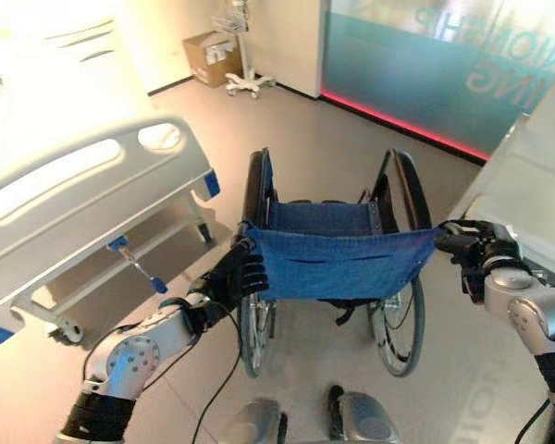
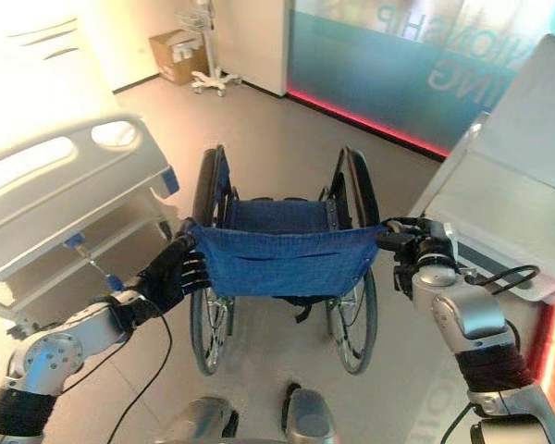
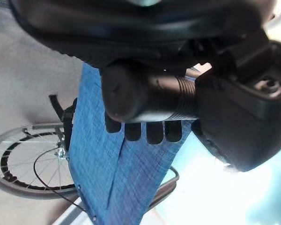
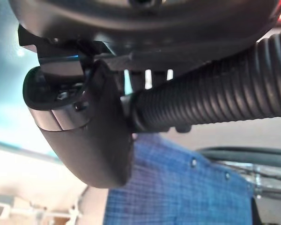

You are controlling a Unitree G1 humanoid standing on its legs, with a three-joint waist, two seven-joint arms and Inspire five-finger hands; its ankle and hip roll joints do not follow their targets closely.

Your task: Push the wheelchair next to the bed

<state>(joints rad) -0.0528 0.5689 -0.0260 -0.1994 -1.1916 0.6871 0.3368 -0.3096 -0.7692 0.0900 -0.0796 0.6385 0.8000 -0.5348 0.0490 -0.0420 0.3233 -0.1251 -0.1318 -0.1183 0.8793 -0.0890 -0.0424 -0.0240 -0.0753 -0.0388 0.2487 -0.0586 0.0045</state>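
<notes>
With both push handles gripped, left robot hand (image 1: 243,274) & right robot hand (image 1: 469,248), the wheelchair (image 1: 338,259) sits straight ahead; bed (image 1: 83,199) lies to the chair's left, just beside it.

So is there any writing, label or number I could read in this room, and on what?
Teal glass wall: large pale letters, cut off at the picture's edge; no whole word reads.
Brown cardboard box: white label, too small to read.
Blue fabric-backed wheelchair, white hospital bed: no text seen.
</notes>
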